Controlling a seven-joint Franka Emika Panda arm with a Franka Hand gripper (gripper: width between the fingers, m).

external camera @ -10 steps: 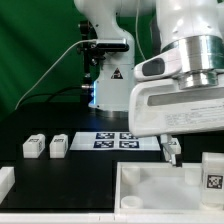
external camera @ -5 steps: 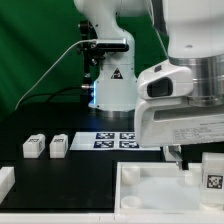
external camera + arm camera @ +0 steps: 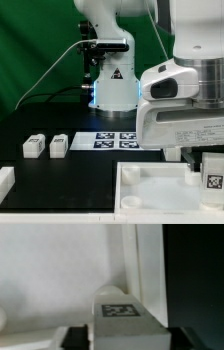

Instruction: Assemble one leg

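Lower and further toward the exterior view's right than before, the pincer (image 3: 122,339) straddles 1 leg (image 3: 212,172), pinching or not I cannot tell; grasping step, next squeeze squarely, then turn it to screw it in.

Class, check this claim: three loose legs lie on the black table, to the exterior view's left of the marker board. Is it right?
Not quite. The exterior view shows two legs there, not three. They do lie on the black table, to the exterior view's left of the marker board.
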